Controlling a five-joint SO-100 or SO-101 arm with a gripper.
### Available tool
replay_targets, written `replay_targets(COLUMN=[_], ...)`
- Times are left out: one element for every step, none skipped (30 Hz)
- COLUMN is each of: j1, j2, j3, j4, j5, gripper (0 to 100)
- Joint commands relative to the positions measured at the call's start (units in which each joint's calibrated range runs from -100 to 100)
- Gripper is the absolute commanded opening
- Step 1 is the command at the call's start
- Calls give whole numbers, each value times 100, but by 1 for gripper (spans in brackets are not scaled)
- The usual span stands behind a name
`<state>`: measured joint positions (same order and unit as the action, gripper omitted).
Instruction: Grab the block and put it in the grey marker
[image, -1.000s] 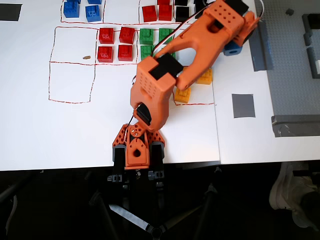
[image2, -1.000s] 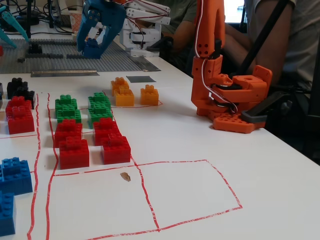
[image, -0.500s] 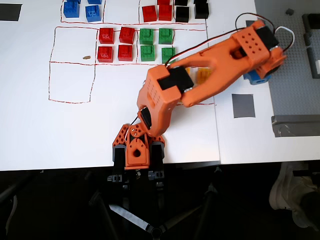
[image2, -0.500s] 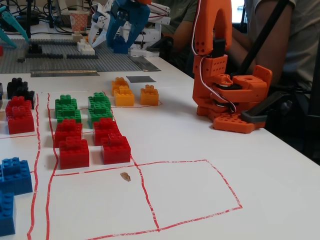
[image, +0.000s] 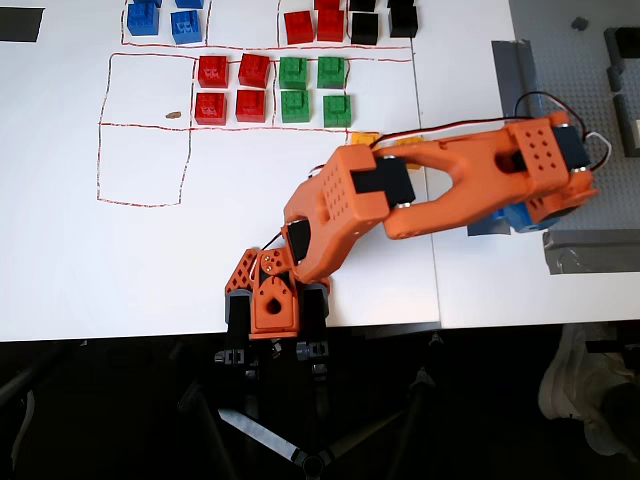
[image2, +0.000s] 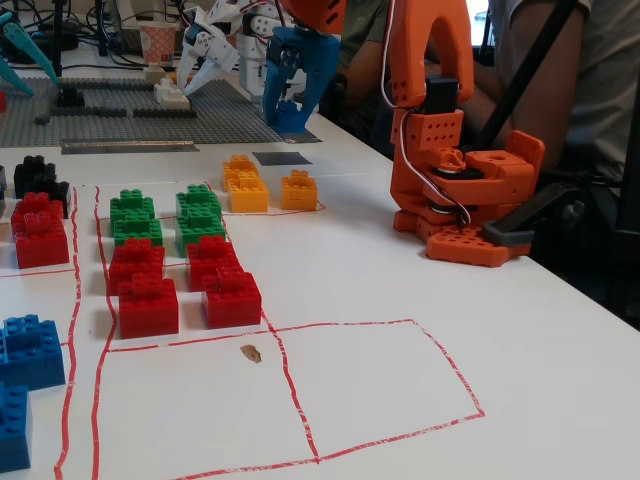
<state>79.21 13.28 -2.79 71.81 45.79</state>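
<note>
In the overhead view, going from the left of the frame: a black tape patch (image: 20, 23) sits in the top left corner, and red marker lines (image: 145, 126) divide the white table (image: 120, 260) into boxes. Blue blocks (image: 160, 18) lie at the top edge, four red blocks (image: 232, 88) sit in a square just right of an empty box, and green blocks (image: 315, 88) stand beside them. Further red and black blocks (image: 350, 20) line the top edge. The orange arm (image: 420, 190) rises from its base (image: 272, 300) at lower centre and stretches to the right, covering most of the yellow blocks (image: 362, 138).

At the right of that view the gripper (image: 520, 217) hangs over the grey marker (image: 483, 228), of which only a sliver shows under the arm. The block (image: 521, 216) shows as a blue patch beneath the wrist. A long grey tape strip (image: 590, 250) lies just right of it, at the edge of the grey studded baseplate (image: 580, 120).

In the fixed view the blue-fingered gripper (image2: 290, 108) stands at upper centre, clenched round the block (image2: 291, 116), low over the table just behind the grey marker (image2: 282, 158); whether the block touches the surface cannot be told. The yellow blocks (image2: 265, 185) lie just in front of the marker.
</note>
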Motion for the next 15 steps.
replay_targets(j1=[165,182,190,199,199,199,199,190,190,190,190,190,207,223,248], j2=[-222,-145,-50,54,149,227,287,356,417,460,503,546,589,624,650], j3=[-625,-634,-661,-706,-743,-779,-833,-942,-1042,-1088,-1106,-1124,-1142,-1169,-1178], j4=[45,45,45,45,45,45,86,200,314,363,363,363,363,363,363], j5=[54,44,20,-15,-49,-73,-98,-122,-137,-142,-147,-151,-171,-186,-186], gripper=[0,0,0,0,0,0,0,0,0,0,0,0,1,1,3])
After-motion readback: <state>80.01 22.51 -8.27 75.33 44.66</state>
